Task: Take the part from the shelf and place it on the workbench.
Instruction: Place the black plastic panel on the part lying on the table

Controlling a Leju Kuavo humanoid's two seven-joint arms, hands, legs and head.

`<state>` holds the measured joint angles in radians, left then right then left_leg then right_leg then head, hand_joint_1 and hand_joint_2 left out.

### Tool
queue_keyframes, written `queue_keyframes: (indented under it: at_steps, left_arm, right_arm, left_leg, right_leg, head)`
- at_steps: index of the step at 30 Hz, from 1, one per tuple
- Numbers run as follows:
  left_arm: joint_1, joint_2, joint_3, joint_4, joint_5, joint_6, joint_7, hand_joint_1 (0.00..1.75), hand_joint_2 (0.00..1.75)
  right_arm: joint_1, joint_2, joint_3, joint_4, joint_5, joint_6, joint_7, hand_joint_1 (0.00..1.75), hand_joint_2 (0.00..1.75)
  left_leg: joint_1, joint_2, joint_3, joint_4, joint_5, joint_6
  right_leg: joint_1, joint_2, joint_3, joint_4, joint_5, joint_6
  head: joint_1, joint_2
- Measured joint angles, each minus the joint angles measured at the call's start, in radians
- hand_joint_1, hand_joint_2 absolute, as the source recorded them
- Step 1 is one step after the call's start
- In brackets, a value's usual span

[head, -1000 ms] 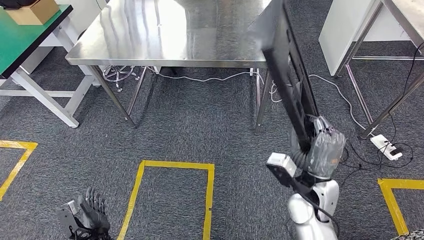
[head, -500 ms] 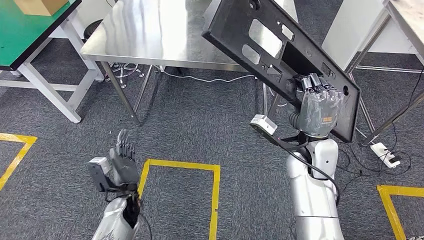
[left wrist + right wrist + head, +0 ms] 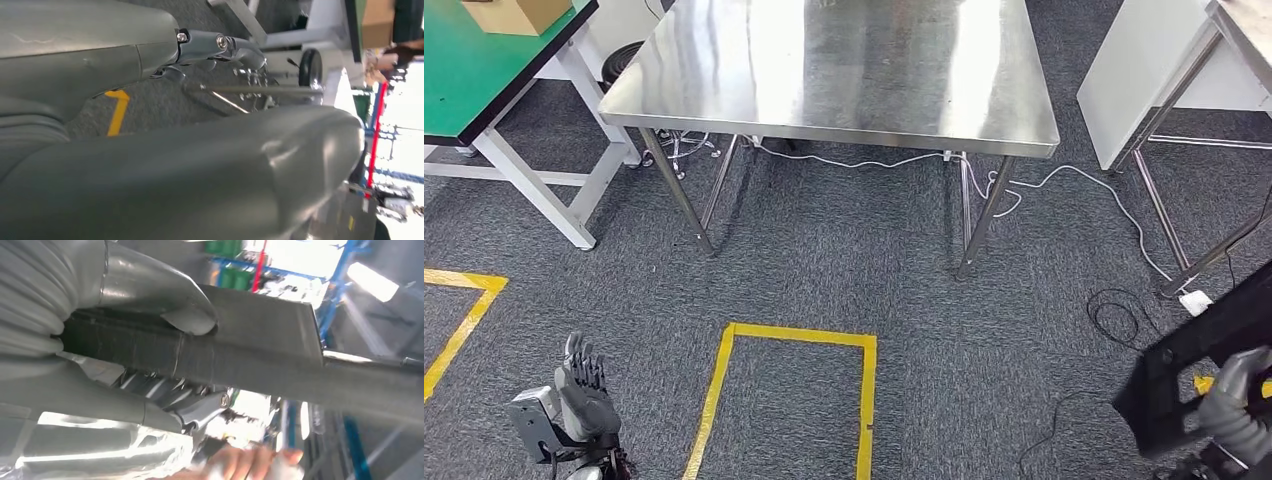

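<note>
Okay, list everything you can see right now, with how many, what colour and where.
steel workbench: one, silver, straight ahead at the top centre of the head view.
green-topped table: one, green top on white legs, far left.
cardboard box: one, tan, on the green-topped table.
white cabinet: one, white, right of the steel workbench.
metal-legged table: one, silver legs, far right edge.
cables: several, white and black, on the carpet under and right of the steel workbench.
power strip: one, white, on the carpet at right.
floor tape: several yellow outlines on the grey carpet.
part: one, black flat panel, low at right, held.
left hand: one, dark, bottom left, holding nothing, fingers extended.
right hand: one, grey, bottom right, gripping the part.
</note>
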<state>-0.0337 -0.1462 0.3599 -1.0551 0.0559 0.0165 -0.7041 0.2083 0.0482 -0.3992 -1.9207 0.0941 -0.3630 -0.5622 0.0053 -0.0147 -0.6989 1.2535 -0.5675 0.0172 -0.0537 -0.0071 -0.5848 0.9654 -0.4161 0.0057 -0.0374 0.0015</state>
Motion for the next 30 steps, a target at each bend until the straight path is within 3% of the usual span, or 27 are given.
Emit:
queue_keyframes:
  at_steps: [1,2,4,5,7,9,10,11,12,14,15,16,17,18,20,21,23,24,26,27,30]
  left_arm:
    - [0.001,0.000,0.011,0.000,-0.002,0.006,0.000,0.00,0.00]
    - [0.000,0.000,0.019,0.000,-0.003,0.013,0.000,0.00,0.00]
    - [-0.012,0.002,0.033,0.003,-0.005,0.032,0.000,0.00,0.00]
    - [-0.020,0.005,0.041,0.007,-0.006,0.042,0.001,0.00,0.00]
    - [-0.035,0.013,0.054,0.015,-0.011,0.057,0.001,0.00,0.00]
    - [-0.039,0.025,0.068,0.022,-0.014,0.065,0.002,0.00,0.00]
    - [-0.040,0.029,0.073,0.025,-0.015,0.066,0.002,0.00,0.00]
    - [-0.042,0.032,0.078,0.028,-0.015,0.066,0.002,0.00,0.00]
    - [-0.043,0.034,0.083,0.031,-0.014,0.066,0.002,0.00,0.00]
    - [-0.044,0.037,0.095,0.040,-0.011,0.062,0.002,0.00,0.00]
    - [-0.042,0.037,0.102,0.043,-0.009,0.059,0.002,0.00,0.00]
    - [-0.040,0.037,0.109,0.047,-0.007,0.057,0.002,0.00,0.00]
    - [-0.039,0.037,0.114,0.050,-0.005,0.055,0.002,0.00,0.00]
    - [-0.038,0.037,0.119,0.052,-0.004,0.054,0.002,0.00,0.00]
    - [-0.039,0.037,0.123,0.055,-0.004,0.053,0.002,0.00,0.00]
    - [-0.040,0.038,0.124,0.056,-0.004,0.052,0.002,0.00,0.00]
    - [-0.039,0.040,0.130,0.057,-0.003,0.048,0.003,0.00,0.00]
    - [-0.038,0.043,0.135,0.058,-0.004,0.045,0.003,0.00,0.00]
    - [-0.036,0.048,0.145,0.061,-0.013,0.036,0.002,0.00,0.00]
    - [-0.035,0.051,0.150,0.063,-0.021,0.030,0.002,0.00,0.00]
    - [-0.027,0.058,0.163,0.079,-0.037,0.017,0.002,0.00,0.00]
  right_arm:
    - [0.006,0.006,-0.027,0.004,-0.004,0.013,-0.001,1.75,1.75]
    - [0.008,0.011,-0.047,0.008,-0.005,0.014,0.000,1.75,1.75]
    - [0.006,0.015,-0.073,0.015,-0.007,0.009,0.008,1.75,1.75]
    - [0.005,0.016,-0.081,0.017,-0.007,0.006,0.013,1.75,1.75]
    - [0.000,0.016,-0.091,0.020,-0.003,0.001,0.025,1.75,1.75]
    - [-0.002,0.016,-0.095,0.021,0.002,-0.004,0.033,1.75,1.75]
    - [-0.002,0.016,-0.097,0.022,0.003,-0.005,0.035,1.75,1.75]
    - [-0.002,0.015,-0.100,0.023,0.003,-0.006,0.037,1.75,1.75]
    - [-0.001,0.015,-0.104,0.025,-0.001,-0.005,0.037,1.75,1.75]
    - [0.005,0.014,-0.114,0.030,-0.016,0.002,0.036,1.75,1.75]
    - [0.008,0.014,-0.119,0.033,-0.023,0.006,0.035,1.75,1.75]
    - [0.011,0.014,-0.124,0.036,-0.028,0.010,0.035,1.75,1.75]
    - [0.012,0.014,-0.128,0.038,-0.031,0.012,0.034,1.75,1.75]
    - [0.013,0.014,-0.131,0.040,-0.032,0.013,0.033,1.75,1.75]
    - [0.014,0.014,-0.135,0.042,-0.032,0.013,0.032,1.75,1.75]
    - [0.015,0.014,-0.136,0.042,-0.032,0.013,0.031,1.75,1.75]
    - [0.015,0.014,-0.138,0.044,-0.035,0.017,0.030,1.75,1.75]
    - [0.015,0.014,-0.138,0.046,-0.038,0.021,0.029,1.75,1.75]
    - [0.012,0.015,-0.139,0.052,-0.045,0.032,0.027,1.75,1.75]
    - [0.010,0.017,-0.139,0.057,-0.048,0.037,0.027,1.75,1.75]
    - [0.008,0.022,-0.140,0.071,-0.049,0.047,0.025,1.75,1.75]
  left_leg:
    - [0.015,0.004,-0.006,0.011,0.005,-0.013]
    - [0.028,0.007,0.011,-0.021,0.028,-0.026]
    - [0.050,0.013,0.092,-0.164,0.089,-0.049]
    - [0.054,0.013,0.128,-0.228,0.106,-0.056]
    - [0.049,0.010,0.157,-0.281,0.108,-0.049]
    - [0.035,0.007,0.155,-0.281,0.112,-0.021]
    - [0.029,0.006,0.157,-0.286,0.119,-0.006]
    - [0.023,0.006,0.159,-0.293,0.128,0.011]
    - [0.018,0.006,0.160,-0.298,0.137,0.024]
    - [0.001,0.007,0.153,-0.297,0.141,0.038]
    - [-0.008,0.006,0.151,-0.297,0.142,0.042]
    - [-0.018,0.006,0.149,-0.296,0.143,0.047]
    - [-0.027,0.005,0.149,-0.296,0.143,0.050]
    - [-0.036,0.003,0.149,-0.295,0.143,0.053]
    - [-0.050,0.000,0.147,-0.290,0.141,0.057]
    - [-0.056,-0.001,0.145,-0.286,0.138,0.059]
    - [-0.062,-0.002,0.141,-0.280,0.135,0.059]
    - [-0.061,-0.002,0.140,-0.277,0.134,0.058]
    - [-0.056,-0.001,0.126,-0.242,0.109,0.044]
    - [-0.049,0.000,0.106,-0.198,0.082,0.033]
    - [-0.015,0.004,0.015,-0.009,-0.004,0.000]
  right_leg:
    - [-0.007,0.001,0.000,0.000,0.000,0.004]
    - [-0.015,0.002,0.000,0.000,0.000,0.010]
    - [-0.027,0.003,0.002,0.001,0.002,0.030]
    - [-0.030,0.003,0.002,0.000,0.003,0.043]
    - [-0.028,0.002,0.003,-0.004,0.007,0.070]
    - [-0.028,0.002,0.005,-0.014,0.014,0.096]
    - [-0.027,0.001,0.000,-0.007,0.009,0.101]
    - [-0.025,0.000,-0.013,0.020,-0.007,0.097]
    - [-0.021,0.000,-0.039,0.074,-0.037,0.086]
    - [-0.008,0.001,-0.105,0.221,-0.106,0.058]
    - [0.001,0.001,-0.130,0.277,-0.126,0.050]
    - [0.012,0.002,-0.137,0.295,-0.130,0.046]
    - [0.023,0.003,-0.121,0.270,-0.118,0.043]
    - [0.034,0.003,-0.086,0.208,-0.096,0.039]
    - [0.050,0.006,-0.005,0.064,-0.054,0.019]
    - [0.054,0.006,0.018,0.022,-0.042,0.008]
    - [0.055,0.006,0.031,0.003,-0.032,-0.005]
    - [0.047,0.006,0.032,0.001,-0.029,-0.009]
    - [0.034,0.005,0.036,-0.004,-0.025,-0.018]
    - [0.028,0.005,0.038,-0.006,-0.023,-0.022]
    - [0.029,0.005,0.038,-0.005,-0.024,-0.026]
  head:
    - [0.000,0.000]
    - [0.000,0.000]
    - [-0.002,0.000]
    - [-0.003,0.000]
    - [-0.006,0.000]
    - [-0.005,0.000]
    - [-0.005,0.000]
    - [-0.003,0.000]
    - [-0.001,0.000]
    - [0.004,0.000]
    - [0.006,0.000]
    - [0.006,0.000]
    - [0.006,0.000]
    - [0.006,0.000]
    - [0.005,0.000]
    - [0.005,0.000]
    - [0.005,0.000]
    - [0.005,0.000]
    - [0.003,0.000]
    - [0.002,0.000]
    - [0.001,0.000]
